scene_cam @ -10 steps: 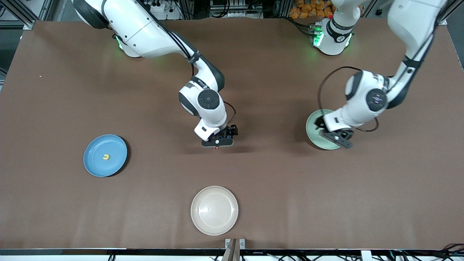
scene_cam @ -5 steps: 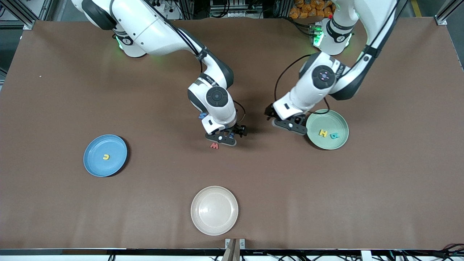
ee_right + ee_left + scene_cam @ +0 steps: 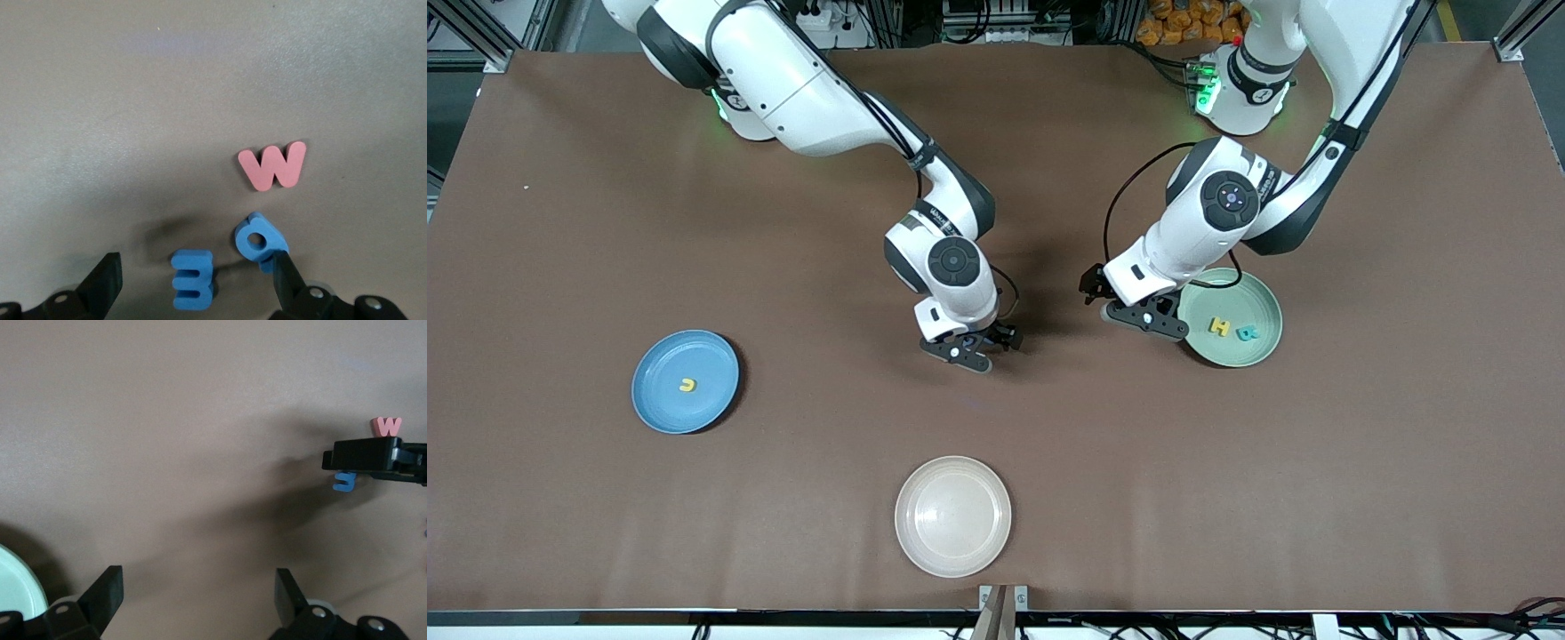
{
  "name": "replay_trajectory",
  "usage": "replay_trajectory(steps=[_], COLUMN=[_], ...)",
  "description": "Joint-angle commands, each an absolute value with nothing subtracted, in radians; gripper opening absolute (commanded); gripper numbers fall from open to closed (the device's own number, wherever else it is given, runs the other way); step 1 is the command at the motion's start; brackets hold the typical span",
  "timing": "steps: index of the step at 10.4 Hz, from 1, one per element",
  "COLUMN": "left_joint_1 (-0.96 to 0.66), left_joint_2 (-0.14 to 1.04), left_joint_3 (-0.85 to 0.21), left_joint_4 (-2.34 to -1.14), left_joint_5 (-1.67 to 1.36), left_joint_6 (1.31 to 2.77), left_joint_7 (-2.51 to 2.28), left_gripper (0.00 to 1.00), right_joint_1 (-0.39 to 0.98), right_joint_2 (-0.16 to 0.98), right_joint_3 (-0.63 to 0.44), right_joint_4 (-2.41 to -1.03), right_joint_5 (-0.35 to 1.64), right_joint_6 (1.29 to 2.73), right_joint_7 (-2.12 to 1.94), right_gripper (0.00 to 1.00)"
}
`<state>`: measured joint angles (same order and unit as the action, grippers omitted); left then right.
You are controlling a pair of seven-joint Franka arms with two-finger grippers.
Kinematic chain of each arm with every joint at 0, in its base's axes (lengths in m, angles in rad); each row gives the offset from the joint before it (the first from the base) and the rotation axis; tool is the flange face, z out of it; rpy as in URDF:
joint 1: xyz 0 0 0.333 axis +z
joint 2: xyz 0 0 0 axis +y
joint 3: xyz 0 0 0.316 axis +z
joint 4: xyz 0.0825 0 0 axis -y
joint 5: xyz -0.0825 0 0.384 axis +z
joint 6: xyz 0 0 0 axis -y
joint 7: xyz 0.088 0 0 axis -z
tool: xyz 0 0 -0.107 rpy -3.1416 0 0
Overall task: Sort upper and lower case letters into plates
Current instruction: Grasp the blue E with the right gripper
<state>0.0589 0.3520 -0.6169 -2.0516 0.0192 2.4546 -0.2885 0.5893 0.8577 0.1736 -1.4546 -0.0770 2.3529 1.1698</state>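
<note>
Letters lie under the right gripper (image 3: 967,349) at mid-frame of the front view: a red W (image 3: 273,165), a blue 3-shaped piece (image 3: 192,279) and a blue rounded letter (image 3: 259,240), all chunky. Its jaws are spread, empty, one finger (image 3: 283,270) just beside the rounded letter. The left gripper (image 3: 1138,313), also spread and empty, hovers beside the mint plate (image 3: 1258,293) holding a yellow H (image 3: 1218,327) and a teal letter (image 3: 1248,333). The blue plate (image 3: 654,391) holds 1 yellow letter (image 3: 687,385).

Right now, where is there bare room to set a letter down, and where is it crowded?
Free: most of the blue plate, beside its single yellow letter; the cream plate; the mint plate's rim nearer the camera. Crowded: under the right tool, open over the red W and two blue letters. The left tool, open, is over bare table beside the mint plate.
</note>
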Motion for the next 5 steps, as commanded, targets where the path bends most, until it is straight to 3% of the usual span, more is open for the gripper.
replay_trajectory(steps=[1, 5], left_joint_1=[0.060, 0.061], left_joint_2=[0.354, 0.354], left_joint_3=[-0.618, -0.618], left_joint_4=[-2.040, -2.040], left_joint_5=[0.008, 0.008], left_joint_6=[2.437, 2.437], left_joint_7=[-0.265, -0.264], left_gripper=[1.00, 1.00], right_joint_1=[0.609, 0.641], right_joint_2=[0.868, 0.893], right_joint_3=[0.161, 0.137], right_joint_4=[-1.407, -1.344], right_joint_5=[-0.040, 0.041], right_joint_6=[2.310, 2.252], right_joint_7=[1.196, 1.261], right_gripper=[1.00, 1.00])
